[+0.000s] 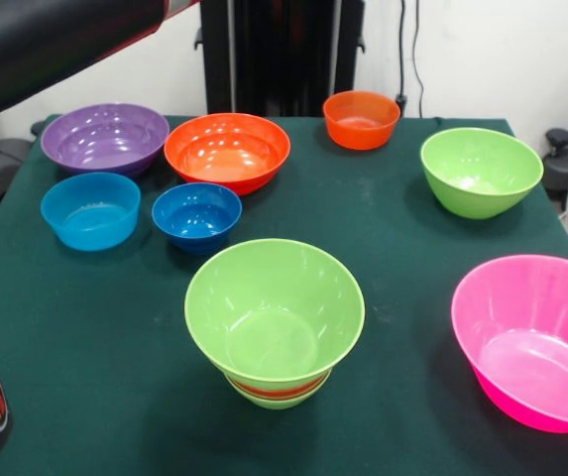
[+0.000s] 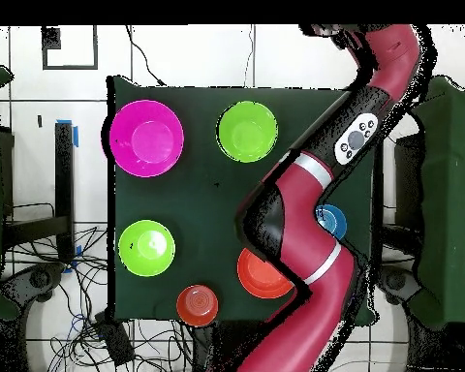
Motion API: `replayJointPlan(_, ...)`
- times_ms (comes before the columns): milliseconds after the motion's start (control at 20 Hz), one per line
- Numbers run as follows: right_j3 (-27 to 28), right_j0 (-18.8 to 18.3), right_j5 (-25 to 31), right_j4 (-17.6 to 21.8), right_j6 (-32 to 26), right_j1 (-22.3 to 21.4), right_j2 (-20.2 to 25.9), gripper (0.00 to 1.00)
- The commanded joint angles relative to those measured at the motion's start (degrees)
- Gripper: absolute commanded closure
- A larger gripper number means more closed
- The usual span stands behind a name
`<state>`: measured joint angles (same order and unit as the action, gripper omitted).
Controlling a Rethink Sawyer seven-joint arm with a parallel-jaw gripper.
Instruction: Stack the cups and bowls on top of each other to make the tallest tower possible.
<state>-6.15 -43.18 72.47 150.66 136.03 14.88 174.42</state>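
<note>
Bowls are what we have to pile up, and the tower (image 1: 275, 322) stands near the front edge of the green table (image 1: 383, 238) in the front view: a wide lime green bowl on top, an orange band and a small green base just visible beneath it. Loose pieces lie around it: a pink bowl (image 1: 533, 337) to its right, partly cut off by the picture edge, a second lime green bowl (image 1: 481, 171) farther back, a small orange bowl (image 1: 362, 118) at the far edge, a larger orange bowl (image 1: 227, 151), a purple bowl (image 1: 105, 137), and two blue bowls (image 1: 90, 209) (image 1: 196, 214) side by side. We judge the main risk to be the tower itself: a wide bowl resting on a narrow base could tip if another piece lands off-centre or is pressed down on one rim. The glossy plastic may also slip in the claw, and the crowded group on the left leaves little room to reach one bowl without nudging its neighbour. In the overhead view the arm (image 2: 304, 242) sweeps across the table and covers the purple bowl, much of the blue ones and part of the larger orange bowl. We can only just find the gripper at the top edge of the overhead view, so we cannot tell whether it is released or clenched. How many pieces sit inside the tower is hard to make out.
</note>
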Motion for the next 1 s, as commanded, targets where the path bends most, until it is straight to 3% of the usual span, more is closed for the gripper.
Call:
replayJointPlan(50,8.3,1.7,0.3,5.6,2.6,-0.1,-6.3,0.0)
replayJointPlan(450,7.5,3.0,10.1,6.1,6.2,-3.1,-8.2,0.0)
replayJointPlan(1000,6.2,4.8,16.6,6.0,11.6,-7.4,-11.5,0.0)
